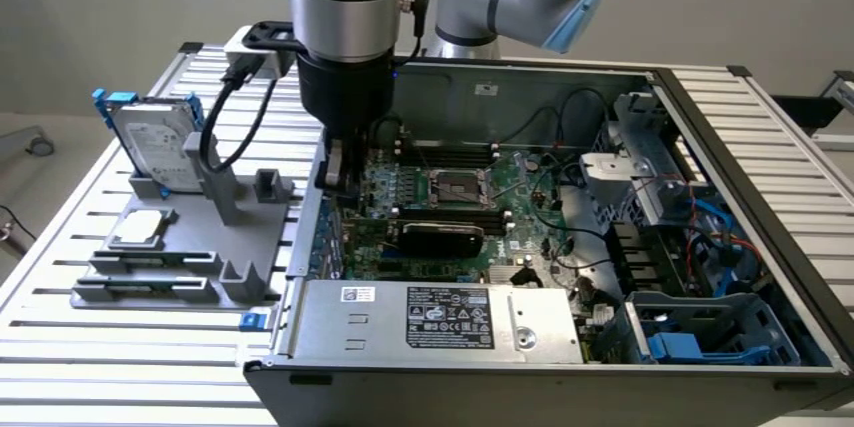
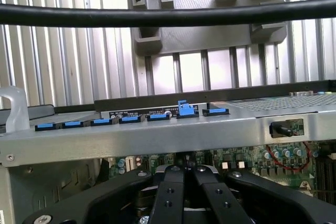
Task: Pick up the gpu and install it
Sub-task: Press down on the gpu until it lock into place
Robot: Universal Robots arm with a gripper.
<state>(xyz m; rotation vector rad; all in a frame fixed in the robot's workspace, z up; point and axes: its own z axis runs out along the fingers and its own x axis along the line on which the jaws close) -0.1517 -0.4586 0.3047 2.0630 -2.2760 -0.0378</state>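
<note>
The gripper (image 1: 340, 182) hangs straight down from the arm's vertical wrist in the upper middle of the exterior view, at the open computer case's (image 1: 747, 127) wall nearest the exterior view's left. In the wrist view its fingers (image 2: 176, 190) are pressed together, holding nothing. The gpu (image 1: 441, 238) stands on edge on the motherboard (image 1: 461, 187) near the frame's centre, black shroud facing the exterior camera, just beside the gripper. The grey holder (image 1: 160, 267) on the slatted desk (image 1: 80, 332) carries the hard drive (image 1: 154, 137).

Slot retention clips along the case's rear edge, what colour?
Blue, a row of small plastic slot clips on the grey metal case edge; clearest in the wrist view.
</note>
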